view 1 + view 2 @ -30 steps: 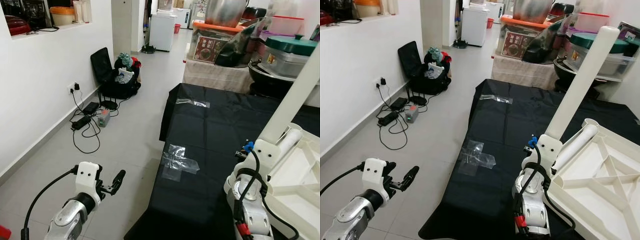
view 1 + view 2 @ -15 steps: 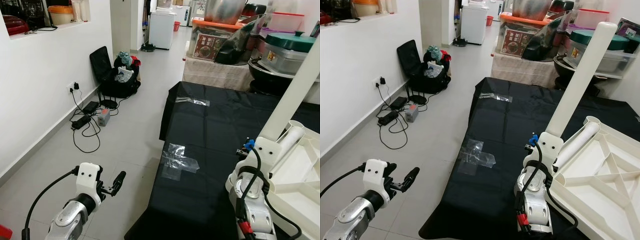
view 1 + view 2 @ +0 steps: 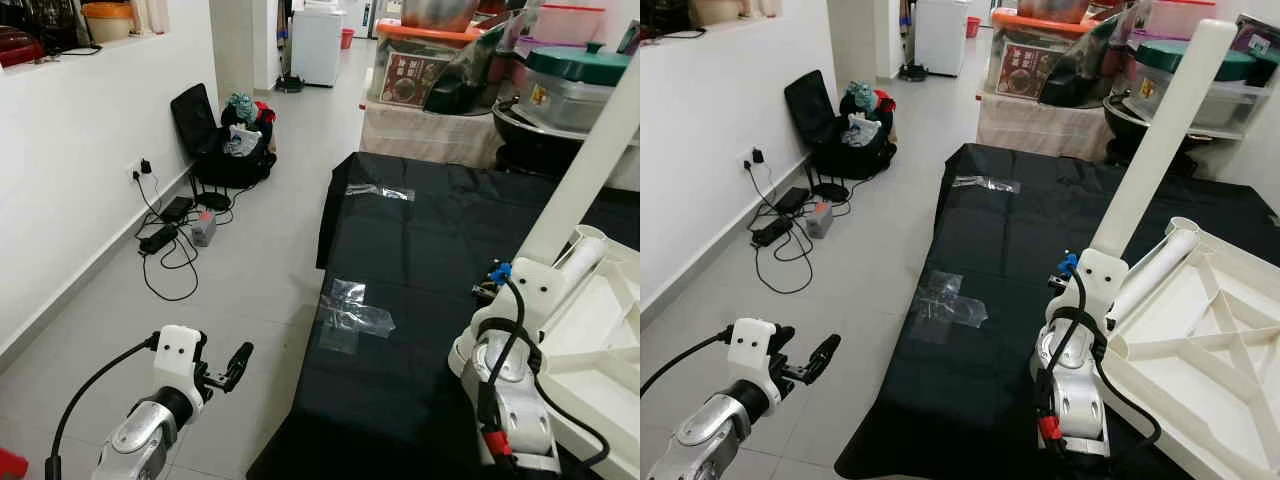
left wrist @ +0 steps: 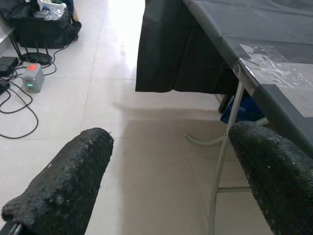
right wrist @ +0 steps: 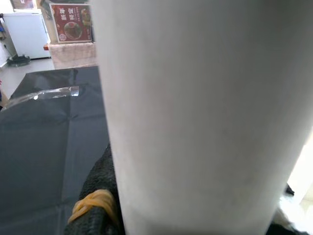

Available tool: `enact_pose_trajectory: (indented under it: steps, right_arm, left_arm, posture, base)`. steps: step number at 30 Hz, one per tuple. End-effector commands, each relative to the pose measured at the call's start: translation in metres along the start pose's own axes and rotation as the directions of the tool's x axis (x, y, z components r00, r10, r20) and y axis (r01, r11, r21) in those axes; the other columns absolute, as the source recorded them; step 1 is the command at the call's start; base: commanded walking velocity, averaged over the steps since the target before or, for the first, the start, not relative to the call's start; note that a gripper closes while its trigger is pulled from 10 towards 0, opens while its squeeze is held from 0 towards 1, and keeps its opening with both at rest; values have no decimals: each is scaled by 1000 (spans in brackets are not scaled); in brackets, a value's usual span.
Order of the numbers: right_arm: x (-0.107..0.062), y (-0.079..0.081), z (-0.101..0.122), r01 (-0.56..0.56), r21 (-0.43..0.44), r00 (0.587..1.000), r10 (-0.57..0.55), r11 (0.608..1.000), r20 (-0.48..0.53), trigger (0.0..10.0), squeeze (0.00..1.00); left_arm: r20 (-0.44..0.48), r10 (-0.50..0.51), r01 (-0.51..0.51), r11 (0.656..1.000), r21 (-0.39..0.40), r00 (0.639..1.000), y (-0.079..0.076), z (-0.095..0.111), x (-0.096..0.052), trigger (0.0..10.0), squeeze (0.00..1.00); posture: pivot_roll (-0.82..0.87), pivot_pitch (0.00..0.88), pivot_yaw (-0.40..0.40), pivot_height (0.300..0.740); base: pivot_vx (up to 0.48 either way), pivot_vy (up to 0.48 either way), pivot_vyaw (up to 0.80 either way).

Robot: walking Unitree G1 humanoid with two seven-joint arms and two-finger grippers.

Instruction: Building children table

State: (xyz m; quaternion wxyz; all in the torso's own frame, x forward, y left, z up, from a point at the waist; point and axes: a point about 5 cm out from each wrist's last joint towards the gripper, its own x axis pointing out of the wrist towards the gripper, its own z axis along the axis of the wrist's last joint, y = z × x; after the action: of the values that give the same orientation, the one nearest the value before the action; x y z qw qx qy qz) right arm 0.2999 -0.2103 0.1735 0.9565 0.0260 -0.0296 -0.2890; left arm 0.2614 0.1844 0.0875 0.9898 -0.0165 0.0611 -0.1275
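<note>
While right gripper (image 3: 1102, 262) clenches the long white plastic table leg (image 3: 1164, 125) at right of frame | left gripper (image 3: 237, 360) spread, holding nothing, lower left | white upturned plastic tabletop (image 3: 1200, 350) on black-covered table (image 3: 1010, 260)

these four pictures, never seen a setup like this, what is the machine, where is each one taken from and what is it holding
It is a robot with two silver arms, each ending in a gripper with two black fingers. The two wide pictures come from cameras in its head, looking down and forward. The other two come from a camera on each wrist.

The right gripper is shut on a white table leg, standing tilted at the corner of an upside-down white tabletop. That lies on a black sheet patched with clear tape. The right wrist view sees the leg up close.

The left gripper hangs open over the tiled floor, holding nothing.
</note>
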Motion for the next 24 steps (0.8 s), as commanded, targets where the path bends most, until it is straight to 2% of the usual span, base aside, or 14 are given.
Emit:
enact_pose_trajectory:
  steps: [1, 2, 3, 4, 5, 9, 24]
  right_arm:
    - [6, -7, 31, 19, 31, 994, -22, 999, 105, 10000, 0]
    - [6, -7, 31, 19, 31, 994, -22, 999, 105, 10000, 0]
    - [7, -6, 45, 8, 40, 988, -14, 999, 152, 10000, 0]
    - [7, -6, 45, 8, 40, 988, -14, 999, 152, 10000, 0]
    - [7, -5, 54, 0, 44, 983, -9, 999, 186, 10000, 0]
    - [8, -5, 64, -5, 41, 976, -4, 999, 218, 10000, 0]
    - [2, 1, 35, -54, 8, 995, 53, 998, 82, 10000, 0]
  left_arm:
    - [-9, -14, 14, 1000, 1, 1000, -3, -3, 2, 10000, 0]
    - [-9, -14, 14, 1000, 1, 1000, -3, -3, 2, 10000, 0]
    - [-10, -14, 14, 1000, 1, 1000, -3, -3, 2, 10000, 0]
    - [-10, -14, 14, 1000, 1, 1000, -3, -3, 2, 10000, 0]
    - [-11, -14, 14, 1000, 1, 1000, -3, -3, 1, 10000, 0]
    - [-12, -17, 17, 1000, 1, 1000, -3, -4, 2, 10000, 0]
    - [-17, -18, 18, 1000, 0, 1000, -3, -5, 1, 10000, 0]
  posture:
    - [103, 0, -68, 740]
    - [103, 0, -68, 740]
    - [103, 0, -68, 740]
    - [103, 0, -68, 740]
    - [102, 0, -67, 740]
    - [101, 0, -67, 740]
    - [105, 0, -69, 740]
  base:
    - [0, 0, 0]
    - [0, 0, 0]
    - [0, 0, 0]
    - [0, 0, 0]
    - [0, 0, 0]
    - [0, 0, 0]
    - [0, 0, 0]
